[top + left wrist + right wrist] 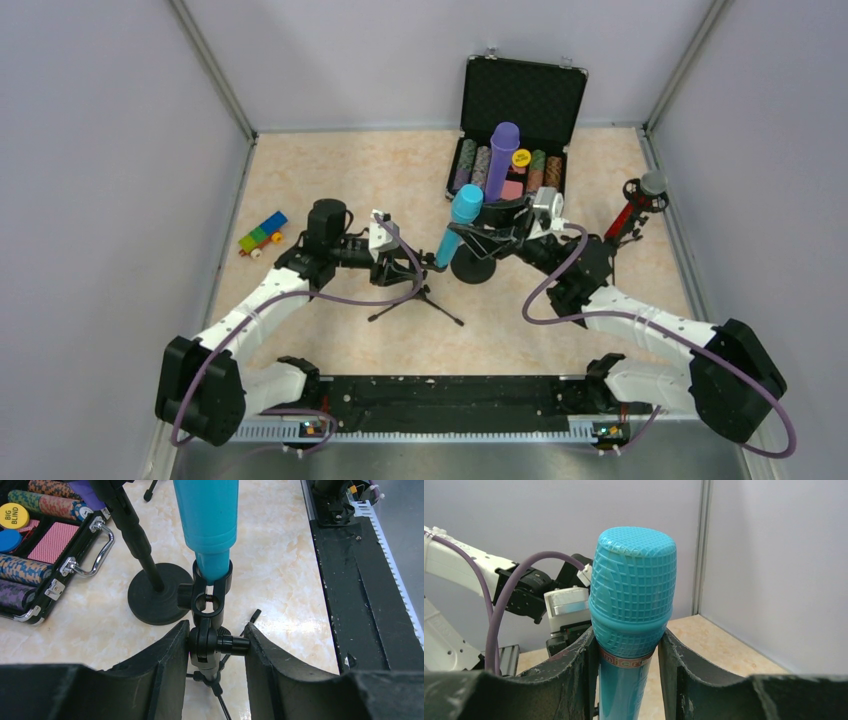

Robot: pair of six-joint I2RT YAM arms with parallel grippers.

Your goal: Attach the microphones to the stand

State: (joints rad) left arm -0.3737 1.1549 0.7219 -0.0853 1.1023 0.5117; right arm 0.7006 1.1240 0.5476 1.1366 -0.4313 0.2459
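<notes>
The teal-blue microphone (pixel 458 222) stands tilted with its tail in the clip (pixel 212 582) of a small black tripod stand (pixel 418 298). My left gripper (pixel 216 636) is shut on the stand's swivel joint and knob just below the clip; it shows in the top view (pixel 412 268). My right gripper (pixel 626 640) is shut on the teal-blue microphone (pixel 631 595) just under its head; it shows in the top view (pixel 480 232). The purple microphone (pixel 503 160) stands in a round-base stand (pixel 475 268). The red microphone (pixel 630 212) with a silver head sits in a stand at the right.
An open black case (pixel 520 95) with poker chips and cards stands at the back, its handle in the left wrist view (pixel 92 550). A coloured toy block car (pixel 262 233) lies at the left. A black rail (pixel 440 400) runs along the near edge. Walls enclose the table.
</notes>
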